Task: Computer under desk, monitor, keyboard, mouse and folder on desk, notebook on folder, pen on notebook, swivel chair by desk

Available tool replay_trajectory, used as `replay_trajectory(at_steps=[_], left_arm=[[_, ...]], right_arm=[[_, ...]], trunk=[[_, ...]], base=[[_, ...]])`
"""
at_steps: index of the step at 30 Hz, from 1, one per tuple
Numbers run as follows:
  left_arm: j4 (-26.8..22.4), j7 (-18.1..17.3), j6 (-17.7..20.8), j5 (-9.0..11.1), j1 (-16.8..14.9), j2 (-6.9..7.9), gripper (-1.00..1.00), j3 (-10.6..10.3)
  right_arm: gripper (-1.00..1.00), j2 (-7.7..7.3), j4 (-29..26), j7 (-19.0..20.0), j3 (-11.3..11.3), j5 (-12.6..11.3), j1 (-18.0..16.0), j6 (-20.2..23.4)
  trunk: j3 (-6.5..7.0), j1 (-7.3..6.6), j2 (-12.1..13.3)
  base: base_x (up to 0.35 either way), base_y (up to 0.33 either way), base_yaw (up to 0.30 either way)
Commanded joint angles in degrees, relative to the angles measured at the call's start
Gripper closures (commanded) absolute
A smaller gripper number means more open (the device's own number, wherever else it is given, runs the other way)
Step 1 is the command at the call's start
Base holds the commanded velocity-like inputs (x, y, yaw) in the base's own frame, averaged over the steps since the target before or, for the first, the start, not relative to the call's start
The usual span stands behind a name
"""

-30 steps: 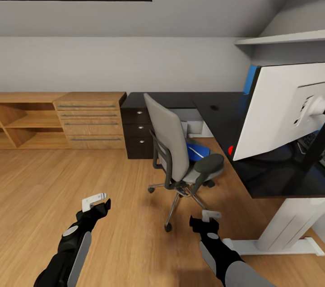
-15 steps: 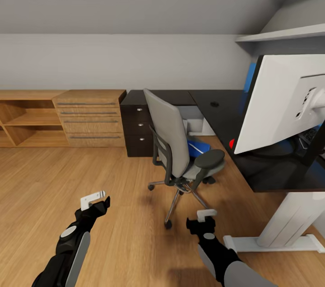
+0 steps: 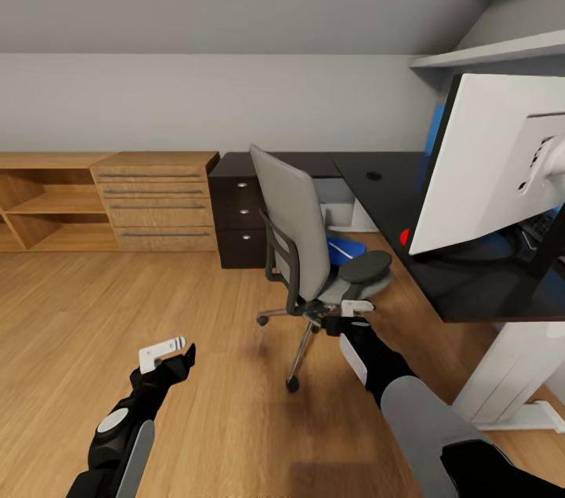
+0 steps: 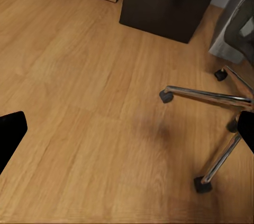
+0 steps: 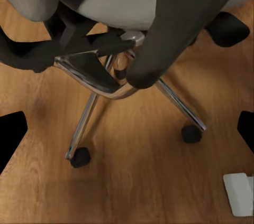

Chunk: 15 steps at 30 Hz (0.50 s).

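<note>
The right gripper (image 3: 355, 315) — jaws spread wide — is reaching toward the swivel chair (image 3: 314, 247), likely for the blue folder (image 3: 343, 250) on its seat.

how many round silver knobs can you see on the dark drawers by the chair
3, stacked in a column on the dark drawers left of the swivel chair: top, middle, bottom. The chair back may hide others.

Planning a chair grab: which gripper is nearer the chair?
The right gripper: it sits just below the chair's near armrest, while the left gripper hangs over bare floor, well off to the side.
</note>
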Motion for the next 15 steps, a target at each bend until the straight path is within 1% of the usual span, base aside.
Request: replay_trajectory(at_steps=[1,3,4,14,15], left_arm=[[-0.12,0.31,0.56,0.58,0.01,-0.02,-1.00,-0.19],[-0.16,0.31,1.09,0.55,0.07,-0.02,-1.00,-0.56],[-0.17,0.31,1.46,0.52,0.16,-0.02,-1.00,-0.85],[-0.11,0.31,1.71,0.51,0.22,-0.15,-1.00,-1.05],[0.18,0.31,1.72,0.47,0.23,-0.17,-1.00,-1.48]], right_arm=[[-1.00,-0.08,-0.17,-0.54,0.50,-0.86,-0.16,-0.41],[-1.00,-0.12,-0.34,-0.54,0.53,-1.31,-0.35,-2.41],[-1.00,-0.06,-0.38,-0.58,0.60,-1.71,-0.43,-4.33],[-1.00,-0.27,-1.44,-0.51,0.55,-2.05,-0.32,-5.75],[-1.00,-0.23,-1.64,-0.50,0.59,-2.12,-0.26,-6.14]], trunk=[[-0.24,0.22,-0.44],[-0.60,0.66,-1.24],[-0.78,0.88,-1.64],[-2.58,3.07,-5.65],[-2.76,3.29,-6.06]], base=[[0.000,0.000,0.000],[0.000,0.000,0.000],[0.000,0.000,0.000],[0.000,0.000,0.000],[0.000,0.000,0.000]])
